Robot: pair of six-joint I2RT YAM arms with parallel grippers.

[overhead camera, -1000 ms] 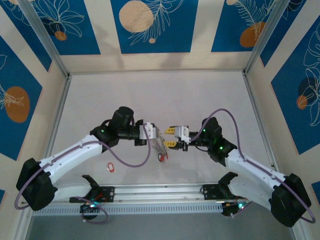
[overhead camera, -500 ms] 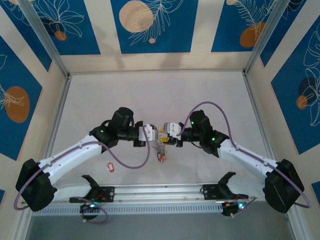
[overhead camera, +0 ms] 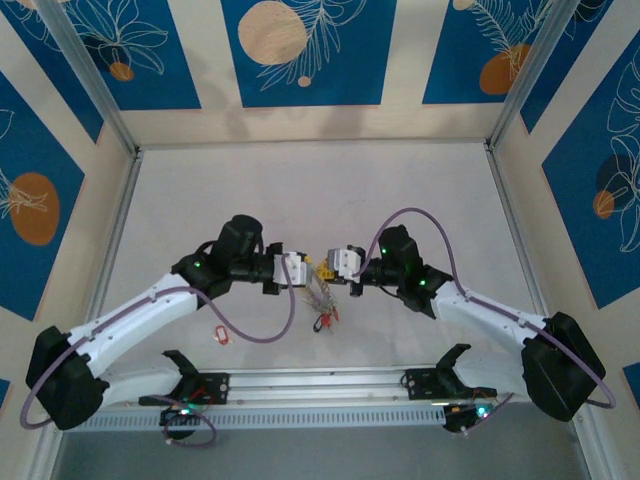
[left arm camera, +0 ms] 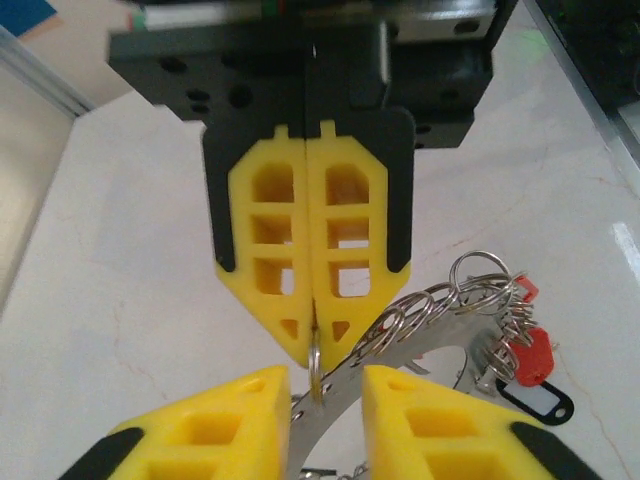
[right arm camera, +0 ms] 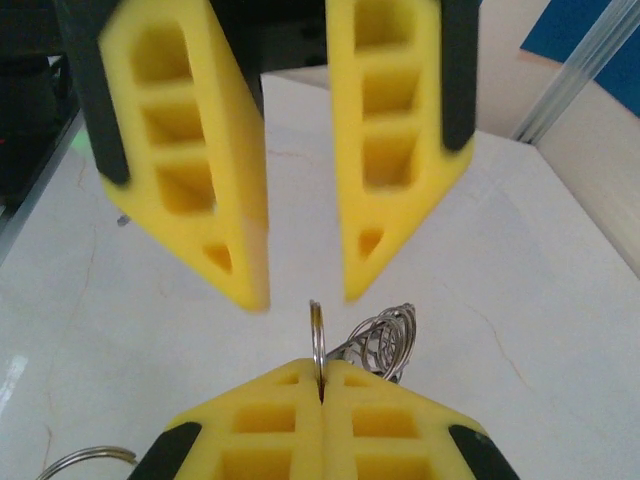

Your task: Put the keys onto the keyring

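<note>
Two hands met over the middle of the tabletop [overhead camera: 420,190], nearer its front edge. The left hand [overhead camera: 310,270] stood open, fingers apart, gripping nothing I could make out. The right hand [overhead camera: 331,267] was closed on one small ring [right arm camera: 316,335]. One keyring [overhead camera: 320,298] hung just below them, keys [overhead camera: 322,320] dangling from it. One loose red key [overhead camera: 222,335] lay toward the front left corner, well apart. The left wrist view showed the keyring's flat grey band, two red tags [left arm camera: 530,355] and one black-framed tag [left arm camera: 535,405]. The right wrist view showed a bunch of wire loops [right arm camera: 385,340] just beside the pinched ring.
</note>
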